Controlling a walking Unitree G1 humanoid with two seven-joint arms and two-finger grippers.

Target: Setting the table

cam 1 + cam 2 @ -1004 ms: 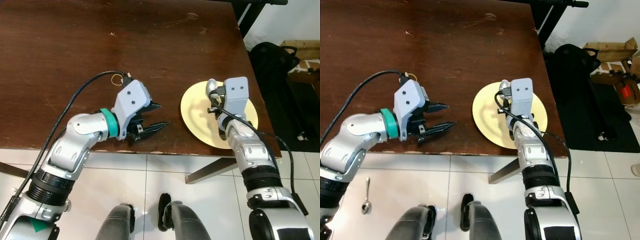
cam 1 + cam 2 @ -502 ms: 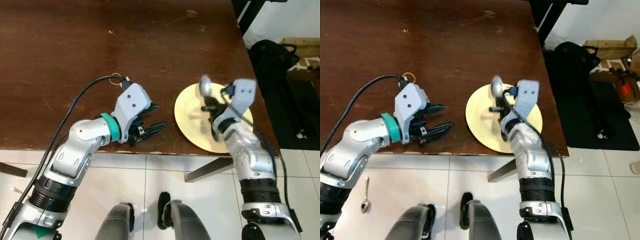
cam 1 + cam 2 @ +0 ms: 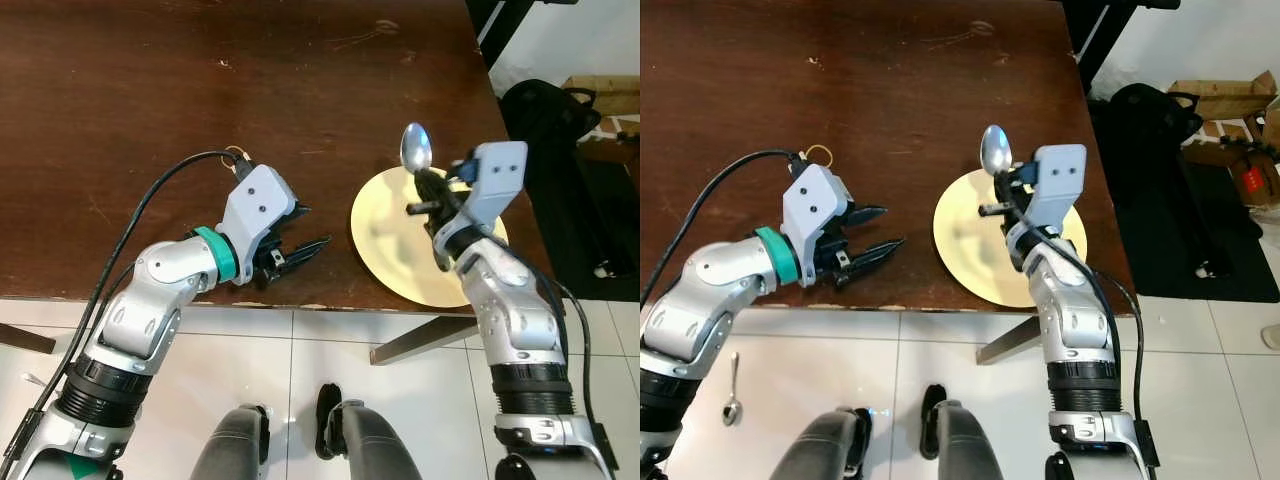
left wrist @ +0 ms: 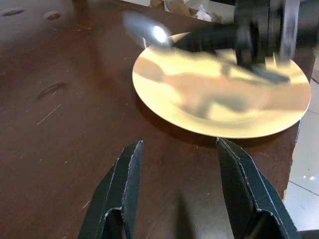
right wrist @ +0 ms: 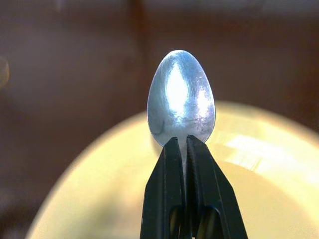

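— Nearest the robot, what shows?

— White tiled floor (image 3: 890,370), with the robot's two dark feet (image 3: 935,440) at the bottom of the head views. A second spoon (image 3: 732,396) lies on the tiles off to the robot's left, well apart from everything on the table.

— And at the table edge?

— A dark brown wooden table (image 3: 150,90), scuffed in places. The left gripper (image 3: 298,246) hovers low over its near edge, fingers (image 4: 122,191) spread wide apart with nothing between them. It points toward the plate (image 3: 385,240), which sits just beside it on the robot's right.

— Describe the plate.

— Round, pale yellow, lying flat near the table's near right corner. In the left wrist view it is lit in patches and crossed by blurred shadows.

— Where is the spoon?

— The right gripper (image 5: 183,149) has it. The two black fingers are pinched tight on the neck of the spoon (image 3: 415,148), just under the bowl. The bowl sticks out past the fingertips, above the plate's far rim, raised clear of the plate. I cannot tell how much of the handle runs back between the fingers.

— Anything farther off?

— Past the table's right edge, a black bag (image 3: 1150,115) on the floor and, beyond it, cardboard boxes (image 3: 1230,100). A black cable (image 3: 150,200) loops from the left wrist back along the arm.
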